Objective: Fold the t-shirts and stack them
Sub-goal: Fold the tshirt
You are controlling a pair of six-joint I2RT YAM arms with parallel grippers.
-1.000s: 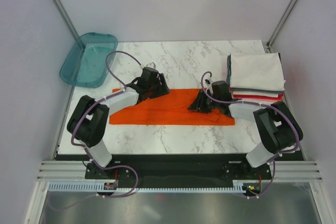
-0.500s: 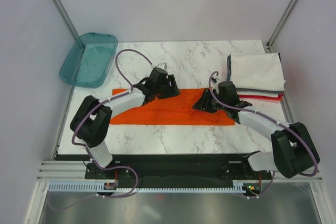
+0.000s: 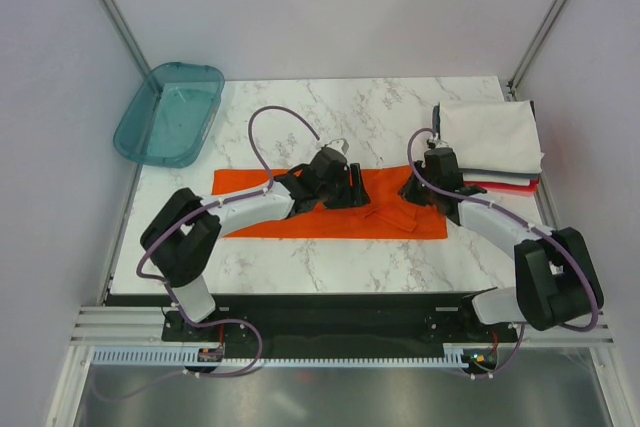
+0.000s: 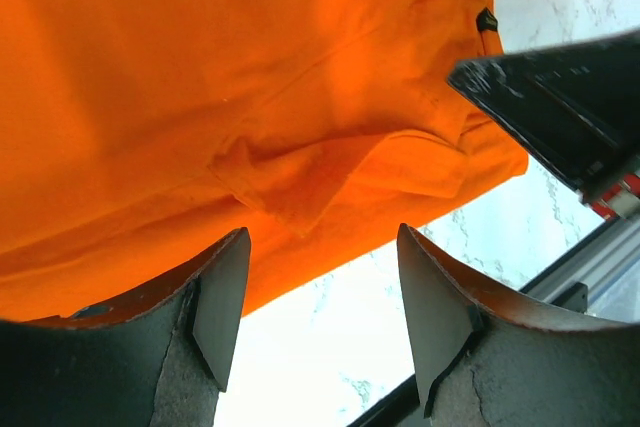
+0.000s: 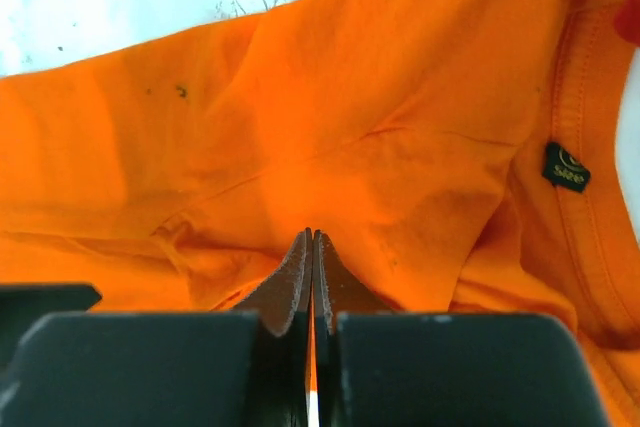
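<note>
looks like the stack of folded t-shirts [image 3: 490, 132] is sorted, but the orange t-shirt [image 3: 240, 183] is only a long strip so far, right gripper [image 5: 311, 242] shut and empty above it, left gripper [image 4: 322, 247] open and empty.

Lab enclosure: white panels [image 3: 330, 7], aluminium frame [image 3: 108, 7], marble tabletop [image 3: 370, 112]

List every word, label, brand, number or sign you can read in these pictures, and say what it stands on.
Small dark neck label on the orange t-shirt: pale logo above a short word, too small and blurred to read.
No other writing shows in any view.
</note>
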